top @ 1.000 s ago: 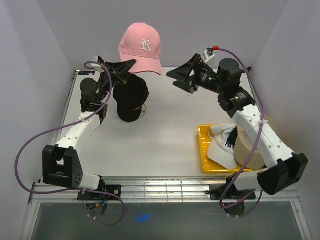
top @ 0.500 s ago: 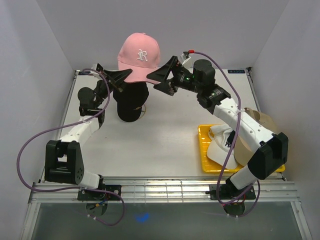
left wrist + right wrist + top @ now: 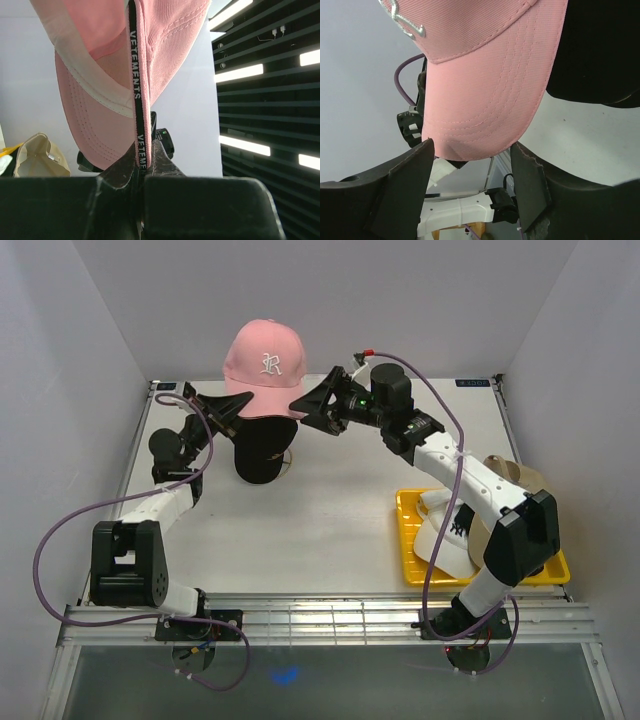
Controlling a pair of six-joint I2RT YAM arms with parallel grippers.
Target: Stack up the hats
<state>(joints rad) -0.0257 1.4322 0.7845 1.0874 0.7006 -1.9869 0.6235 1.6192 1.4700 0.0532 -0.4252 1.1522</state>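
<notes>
R arm (image 3: 455, 455) swung in; jaws astride pink cap (image 3: 263, 360) brim.

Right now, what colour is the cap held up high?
The cap is pink, clearest in the top view.

Four hats: pink (image 3: 262, 365), black (image 3: 262, 445), white (image 3: 440, 535), tan (image 3: 515, 475); one yellow tray (image 3: 404, 530).

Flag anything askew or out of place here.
The pink cap is not seated on the black cap: it hangs tilted above it, its back strap pinched in the left arm's fingers, its brim between the right arm's parted fingers. The tan cap seems to poke past the yellow tray's far edge.
</notes>
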